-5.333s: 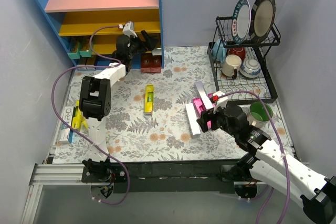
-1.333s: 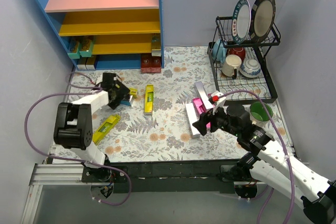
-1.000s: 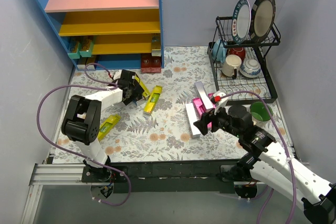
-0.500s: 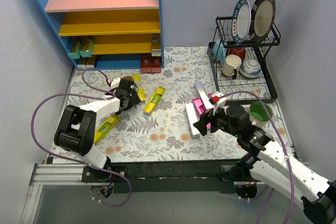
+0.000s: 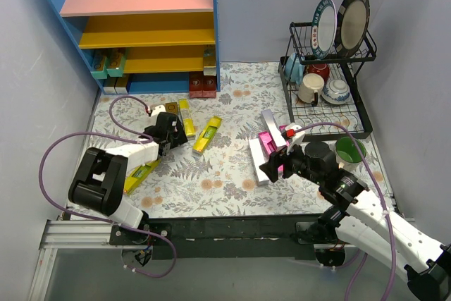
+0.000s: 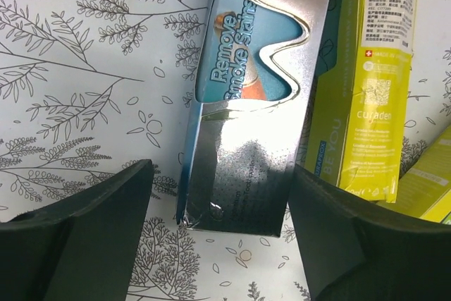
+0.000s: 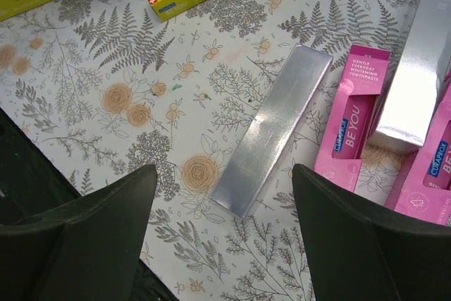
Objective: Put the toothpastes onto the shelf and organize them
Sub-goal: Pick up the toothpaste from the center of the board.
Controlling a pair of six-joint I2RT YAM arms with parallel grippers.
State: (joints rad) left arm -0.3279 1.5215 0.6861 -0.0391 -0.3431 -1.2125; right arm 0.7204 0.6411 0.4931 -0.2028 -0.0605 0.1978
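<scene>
I am holding my left gripper [image 6: 218, 188] open over a shiny silver toothpaste box [image 6: 250, 125] lying flat on the flowery mat [image 6: 84, 68], beside a yellow box [image 6: 370, 82]. It looks light and slippery, so I am planning to pinch its long sides.

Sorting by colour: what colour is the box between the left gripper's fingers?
Shiny silver box with a blue panel, best seen in left wrist view.

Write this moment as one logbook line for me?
left end effector: open, straddling silver-blue toothpaste box | right end effector: open, above silver box
</scene>
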